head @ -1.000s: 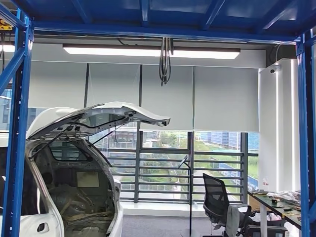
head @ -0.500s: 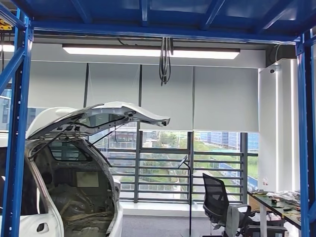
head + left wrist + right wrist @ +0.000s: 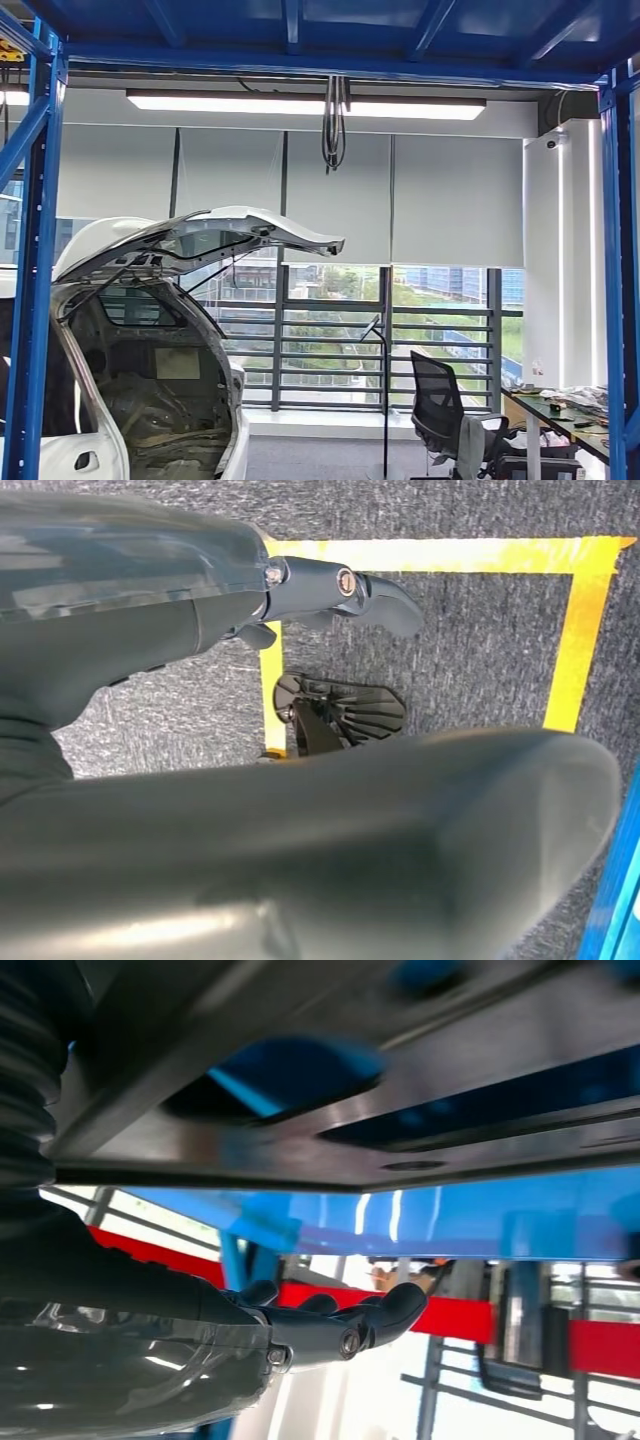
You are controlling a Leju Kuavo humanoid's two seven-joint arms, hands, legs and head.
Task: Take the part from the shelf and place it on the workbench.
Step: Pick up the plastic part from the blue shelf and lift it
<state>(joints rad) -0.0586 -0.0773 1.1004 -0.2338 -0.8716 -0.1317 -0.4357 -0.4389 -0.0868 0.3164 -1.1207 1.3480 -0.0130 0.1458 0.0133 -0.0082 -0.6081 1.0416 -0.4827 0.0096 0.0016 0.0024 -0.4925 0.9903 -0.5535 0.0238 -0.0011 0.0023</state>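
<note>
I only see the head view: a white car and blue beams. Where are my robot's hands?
Observer: Your left hand hangs over grey carpet marked with yellow tape, holding nothing.
Operator: And the other one?
Observer: The right hand has its fingers bent under a grey metal piece by a blue shelf beam. I can't tell if it grips it.

Blue shelf frame [image 3: 34, 250] borders view L, R & top. White car [image 3: 136, 340], tailgate [image 3: 226, 232] raised, lower L. Black office chair [image 3: 438, 405] beside cluttered desk [image 3: 562, 410], lower R. Ceiling light strip [image 3: 302, 103] on.
</note>
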